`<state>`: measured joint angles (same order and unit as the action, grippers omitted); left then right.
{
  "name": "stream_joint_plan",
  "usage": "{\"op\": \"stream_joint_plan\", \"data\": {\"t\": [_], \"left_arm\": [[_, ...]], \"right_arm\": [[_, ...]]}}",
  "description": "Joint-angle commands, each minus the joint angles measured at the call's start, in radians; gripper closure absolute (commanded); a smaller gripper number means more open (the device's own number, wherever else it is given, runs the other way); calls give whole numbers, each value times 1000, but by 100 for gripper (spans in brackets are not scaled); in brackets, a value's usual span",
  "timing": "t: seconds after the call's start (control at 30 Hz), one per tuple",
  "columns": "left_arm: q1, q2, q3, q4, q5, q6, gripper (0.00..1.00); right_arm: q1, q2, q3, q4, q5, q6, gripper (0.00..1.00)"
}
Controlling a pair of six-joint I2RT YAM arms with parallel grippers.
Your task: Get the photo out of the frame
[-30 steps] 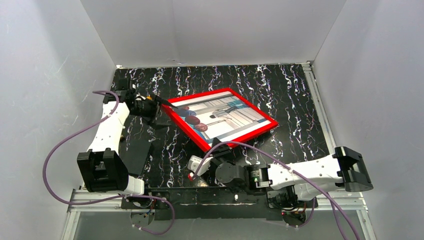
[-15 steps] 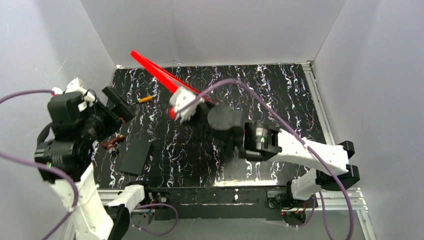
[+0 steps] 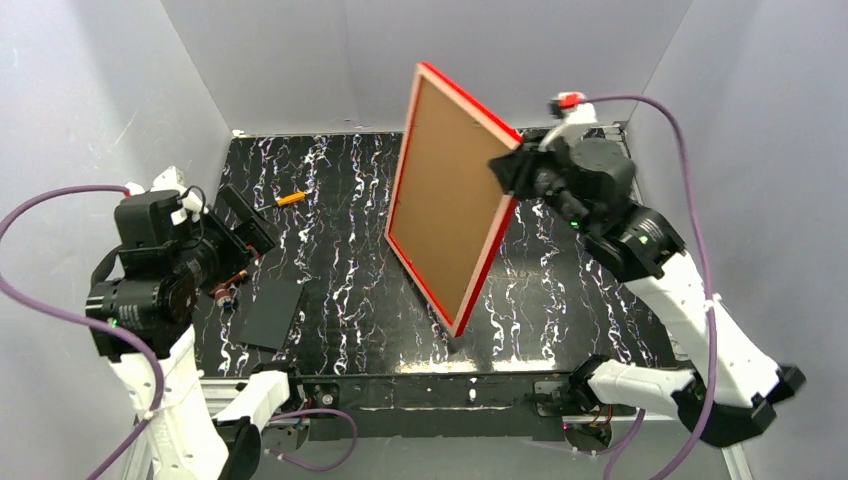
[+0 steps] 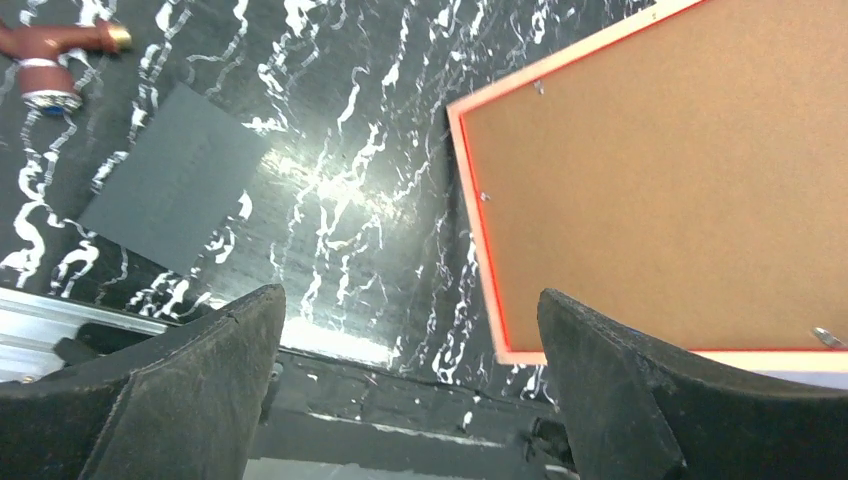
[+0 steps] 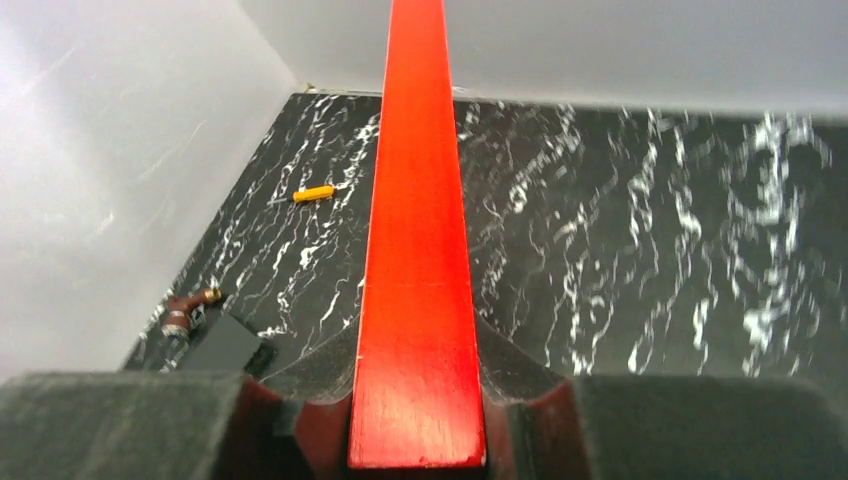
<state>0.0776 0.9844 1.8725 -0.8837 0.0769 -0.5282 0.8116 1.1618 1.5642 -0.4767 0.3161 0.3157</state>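
My right gripper (image 3: 512,170) is shut on the right rim of the red frame (image 3: 470,100) and holds it high above the table, tilted, its back toward the top camera. The brown board back of the photo (image 3: 450,190) fills the frame; the printed side is hidden. In the right wrist view the frame's red edge (image 5: 415,250) runs straight out between my gripper's (image 5: 415,352) pads. My left gripper (image 3: 245,228) is open and empty at the table's left. In the left wrist view its gripper (image 4: 408,300) looks down at the frame's lower corner (image 4: 478,230) and brown board (image 4: 660,180).
A dark grey card (image 3: 268,313) lies at the front left, with a small brown-red object (image 3: 228,290) beside it. A small orange piece (image 3: 290,198) lies at the back left. White walls close in the black marbled table (image 3: 560,290) on three sides.
My right arm has swung the frame from the back left over to the right and raised it, so its brown back now faces the camera. My left arm has shifted slightly.
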Motion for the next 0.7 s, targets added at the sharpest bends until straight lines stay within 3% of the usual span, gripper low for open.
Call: {"op": "stream_joint_plan", "data": {"t": [0.0,0.1,0.33,0.5,0.67], "left_arm": [[3,17,-75,42,156,-18,2],[3,23,-123,63,227,-28,2],[-6,0,-314,139,353,-69,2],[-49,-29,-485,205,417,-97,2],[-136,-72,-743,289,478,-137,2]], "right_arm": [[-279,-143,-224,188,-424,341,99],[-512,-191,-409,301,-634,443,99],[-871,-152,-706,509,-992,522,99],[-1030,-91,-874,614,-1143,505,99],[-1069,-57,-1041,764,-1143,503,99]]}}
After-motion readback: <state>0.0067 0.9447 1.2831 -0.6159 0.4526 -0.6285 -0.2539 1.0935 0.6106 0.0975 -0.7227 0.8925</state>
